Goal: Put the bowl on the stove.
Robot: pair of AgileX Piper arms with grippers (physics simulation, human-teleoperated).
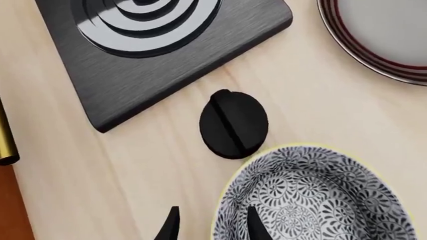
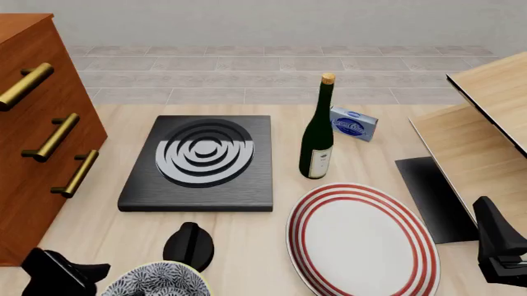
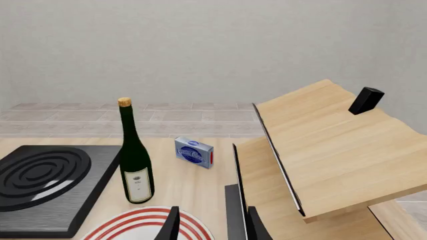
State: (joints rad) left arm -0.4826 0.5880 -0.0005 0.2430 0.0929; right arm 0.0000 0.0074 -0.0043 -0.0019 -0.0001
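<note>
Pale wood makes up the table [image 2: 387, 132], and nearly everything on it lies within the left arm's reach. The dresser [image 2: 37, 123] with brass handles stands along the left edge, well clear of the work. The stove [image 2: 202, 163] sits flat in the middle, its ringed burner bare, so nothing has to be moved off it first. The red-ringed plate [image 2: 362, 243] lies to its right, near but apart, and should not matter to a lift from the left. The wine bottle [image 2: 317, 132] stands upright just beyond the stove's right edge; it is tall and easy to tip, so I judge a wide swing risky. The bowl [image 1: 313, 197] rests on the table at the near edge, in front of the stove, still unlifted. The black knob [image 2: 189, 245] lies directly between bowl and stove, almost touching the rim, so the bowl probably needs carrying over it rather than sliding. A small blue box [image 2: 353, 124] lies behind the bottle.

The left gripper [image 1: 212, 225] straddles the bowl's wall, one finger inside and one outside, spread and not yet pinching. The right gripper [image 3: 212, 225] hangs parted and empty by the plate.
</note>
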